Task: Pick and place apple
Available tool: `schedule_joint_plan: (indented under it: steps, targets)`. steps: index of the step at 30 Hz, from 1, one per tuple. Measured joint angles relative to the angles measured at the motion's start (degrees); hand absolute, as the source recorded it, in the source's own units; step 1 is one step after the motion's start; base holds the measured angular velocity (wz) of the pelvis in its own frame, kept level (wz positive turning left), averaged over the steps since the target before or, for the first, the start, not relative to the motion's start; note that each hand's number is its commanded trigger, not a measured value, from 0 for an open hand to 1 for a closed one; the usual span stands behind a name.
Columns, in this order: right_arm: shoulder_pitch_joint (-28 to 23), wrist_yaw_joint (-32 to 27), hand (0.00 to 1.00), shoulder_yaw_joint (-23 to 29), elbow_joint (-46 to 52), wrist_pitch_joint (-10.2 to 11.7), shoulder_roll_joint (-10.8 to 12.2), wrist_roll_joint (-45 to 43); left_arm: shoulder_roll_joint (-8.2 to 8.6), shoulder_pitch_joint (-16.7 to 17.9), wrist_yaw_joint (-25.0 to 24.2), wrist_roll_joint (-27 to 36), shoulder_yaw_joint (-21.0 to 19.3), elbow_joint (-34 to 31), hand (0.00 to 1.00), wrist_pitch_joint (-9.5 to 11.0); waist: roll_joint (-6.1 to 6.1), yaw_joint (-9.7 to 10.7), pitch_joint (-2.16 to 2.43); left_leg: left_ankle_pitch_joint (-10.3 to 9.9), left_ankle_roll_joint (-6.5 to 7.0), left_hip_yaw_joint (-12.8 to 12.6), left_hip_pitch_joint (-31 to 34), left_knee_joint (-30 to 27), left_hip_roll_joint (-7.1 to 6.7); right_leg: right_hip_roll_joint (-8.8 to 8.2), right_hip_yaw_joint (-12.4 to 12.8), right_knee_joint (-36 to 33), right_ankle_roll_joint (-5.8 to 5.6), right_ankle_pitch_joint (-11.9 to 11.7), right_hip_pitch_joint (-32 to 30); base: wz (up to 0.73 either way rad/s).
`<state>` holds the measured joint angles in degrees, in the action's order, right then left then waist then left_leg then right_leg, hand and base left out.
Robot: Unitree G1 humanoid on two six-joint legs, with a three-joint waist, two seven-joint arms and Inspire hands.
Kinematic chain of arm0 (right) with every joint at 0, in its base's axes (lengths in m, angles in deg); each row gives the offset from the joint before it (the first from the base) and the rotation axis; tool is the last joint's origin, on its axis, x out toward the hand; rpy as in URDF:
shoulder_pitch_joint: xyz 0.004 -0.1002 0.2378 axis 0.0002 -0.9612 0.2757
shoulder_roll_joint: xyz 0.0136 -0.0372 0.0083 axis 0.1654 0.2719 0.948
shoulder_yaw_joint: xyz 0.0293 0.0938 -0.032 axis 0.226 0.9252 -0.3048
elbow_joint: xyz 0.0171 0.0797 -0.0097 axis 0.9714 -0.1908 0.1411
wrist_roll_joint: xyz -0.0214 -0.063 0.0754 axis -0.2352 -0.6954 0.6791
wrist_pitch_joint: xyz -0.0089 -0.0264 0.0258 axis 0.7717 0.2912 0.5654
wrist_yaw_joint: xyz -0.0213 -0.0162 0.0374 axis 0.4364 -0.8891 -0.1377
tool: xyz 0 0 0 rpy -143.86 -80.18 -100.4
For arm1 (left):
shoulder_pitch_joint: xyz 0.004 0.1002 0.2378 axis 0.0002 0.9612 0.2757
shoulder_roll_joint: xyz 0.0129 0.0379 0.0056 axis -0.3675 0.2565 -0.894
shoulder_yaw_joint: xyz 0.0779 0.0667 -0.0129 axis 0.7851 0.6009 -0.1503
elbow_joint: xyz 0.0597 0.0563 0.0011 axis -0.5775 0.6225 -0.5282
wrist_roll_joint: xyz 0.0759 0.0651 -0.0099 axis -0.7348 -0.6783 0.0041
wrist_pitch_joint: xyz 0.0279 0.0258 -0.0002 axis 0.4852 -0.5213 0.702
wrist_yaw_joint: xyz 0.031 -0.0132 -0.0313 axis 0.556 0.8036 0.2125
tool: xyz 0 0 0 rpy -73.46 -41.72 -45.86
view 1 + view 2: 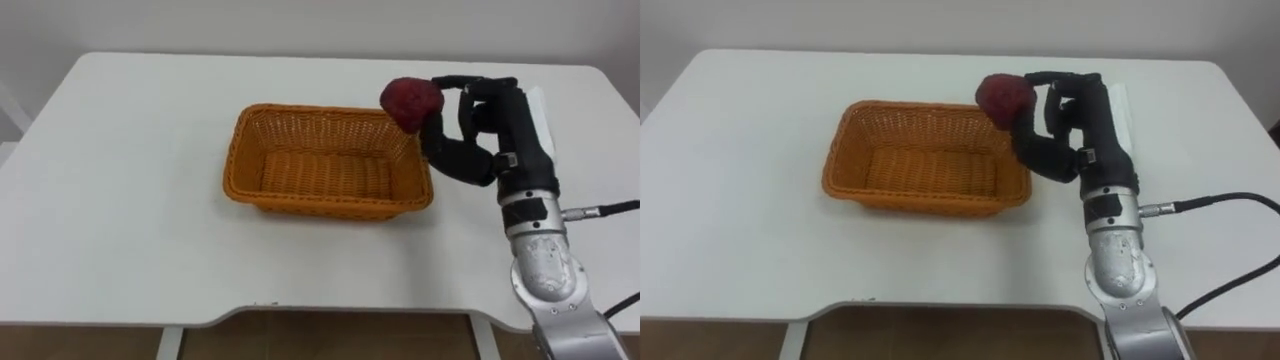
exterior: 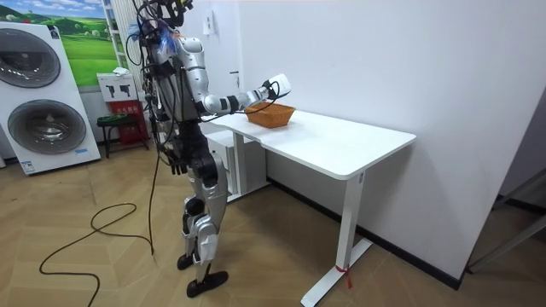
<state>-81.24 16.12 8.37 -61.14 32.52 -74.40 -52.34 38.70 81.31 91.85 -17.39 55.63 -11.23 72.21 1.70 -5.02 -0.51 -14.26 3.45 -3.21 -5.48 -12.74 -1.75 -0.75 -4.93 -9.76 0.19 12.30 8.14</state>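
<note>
A dark red apple point(image 1: 410, 102) is held above the right rim of an orange wicker basket point(image 1: 330, 200), which lies on the white table point(image 1: 120, 200). My right hand point(image 1: 480, 125) is shut on the apple, fingers and thumb curled round it from the right; in the right eye view the apple point(image 1: 1002, 97) and the hand point(image 1: 1070, 120) sit over the basket's point(image 1: 930, 205) far right corner. The basket's inside is bare. In the room view I stand at the table's long front side, right hand point(image 2: 273, 88) raised over the basket point(image 2: 271, 115), left hand point(image 2: 173, 159) hanging by my side.
The table's front edge point(image 1: 330, 318) runs well below the basket. A wide stretch of bare tabletop lies to the left of the basket. A white wall backs the table. Washing machines point(image 2: 43, 94) stand at the room view's left.
</note>
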Motion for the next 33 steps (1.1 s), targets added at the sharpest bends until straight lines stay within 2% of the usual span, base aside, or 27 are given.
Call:
schedule_joint_plan:
  steps: [5,10,16,22,28,33]
  targets:
    - [0.0,0.9,0.0,-1.2,0.0,-0.1,0.0,-0.9,0.06,-0.6,0.0,0.0,0.5,0.0,0.0,-0.5,-0.18,0.0,0.57,0.0,-0.01,0.2,-0.1,0.1,0.02,0.0,0.1,0.1,0.0,0.0,0.1,0.0]
    - [0.0,1.9,0.0,-2.1,0.0,-0.1,0.0,-0.9,0.05,-1.1,0.1,0.0,0.6,-0.1,0.0,-0.4,0.2,0.0,0.79,0.1,-0.06,0.3,-0.2,0.5,0.05,0.01,0.1,0.2,0.0,0.0,0.1,0.0]
    - [0.0,1.9,0.0,-2.2,0.0,-0.1,0.0,-0.8,-0.02,-1.5,0.1,0.0,1.1,-0.1,0.0,-0.4,0.98,0.0,0.31,0.1,-0.06,0.3,-0.1,0.4,0.03,0.01,0.2,0.1,0.0,0.0,0.0,0.0]
    - [0.0,1.7,0.0,-2.2,0.3,-0.1,0.0,-0.4,-0.03,-1.0,-0.3,0.0,1.0,-0.1,0.0,-0.5,0.93,0.0,0.31,0.1,-0.06,0.3,0.0,0.0,0.01,0.01,0.2,0.1,0.0,0.0,0.0,0.0]
    - [0.0,0.5,0.0,-1.9,0.3,-0.1,0.0,5.0,-0.03,-0.8,-0.6,0.0,1.0,-0.1,0.0,-0.5,0.39,0.2,0.28,0.1,-0.06,0.3,-0.1,-0.1,0.02,0.0,0.1,0.0,0.01,-0.1,0.3,0.0]
    - [-0.1,-1.5,0.0,-0.3,0.3,0.1,0.0,6.3,-0.04,-0.7,-0.6,0.2,0.9,-0.1,0.0,-0.5,0.38,1.7,0.52,0.2,-0.01,0.3,-0.1,-0.1,-0.02,-0.08,-0.4,0.0,0.01,-0.1,0.3,0.0]
